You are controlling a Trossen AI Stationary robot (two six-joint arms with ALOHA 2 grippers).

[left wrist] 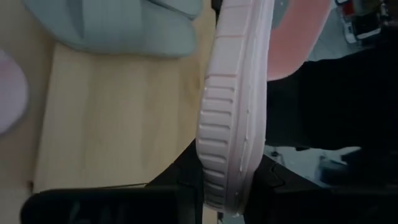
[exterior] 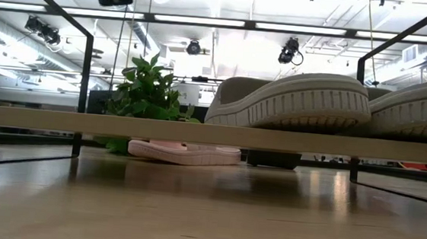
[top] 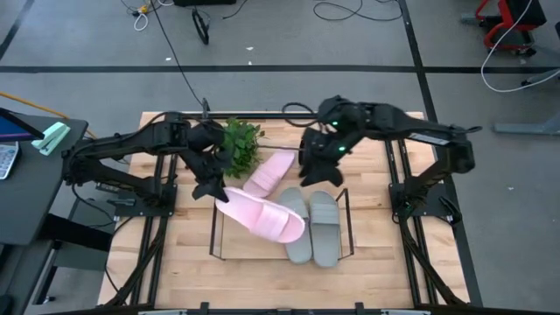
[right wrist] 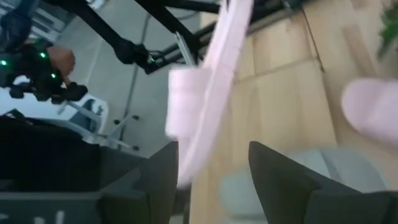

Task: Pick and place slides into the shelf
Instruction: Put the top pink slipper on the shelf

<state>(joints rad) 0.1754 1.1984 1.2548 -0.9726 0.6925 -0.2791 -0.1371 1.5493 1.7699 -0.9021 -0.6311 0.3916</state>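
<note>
My left gripper (top: 213, 188) is shut on a light pink slide (top: 261, 216), which hangs slantwise over the left half of the black wire shelf (top: 213, 238). Two grey-green slides (top: 298, 224) (top: 325, 227) lie side by side in the shelf's right half; in the low view their ribbed soles (exterior: 299, 103) rest on the shelf's board. The second pink slide (top: 269, 172) lies sole-down on the table beyond the shelf, beside the plant. My right gripper (top: 313, 173) hovers open above the shelf's far edge, by the grey-green pair, and touches nothing. My left gripper pinches the pink slide between its two fingers at the end away from the strap (left wrist: 227, 180), one finger (left wrist: 186, 183) on each face of the sole. It comes from the table's left. The slide is lifted clear and reaches out toward the right, over the shelf.
A green plant in a black pot (top: 238, 144) stands at the far edge, close to my left gripper and the lying pink slide. Black table-edge rails run along both sides. Bare wood shows near the front (top: 262, 280). The shelf's wire uprights (exterior: 85, 86) frame the low view.
</note>
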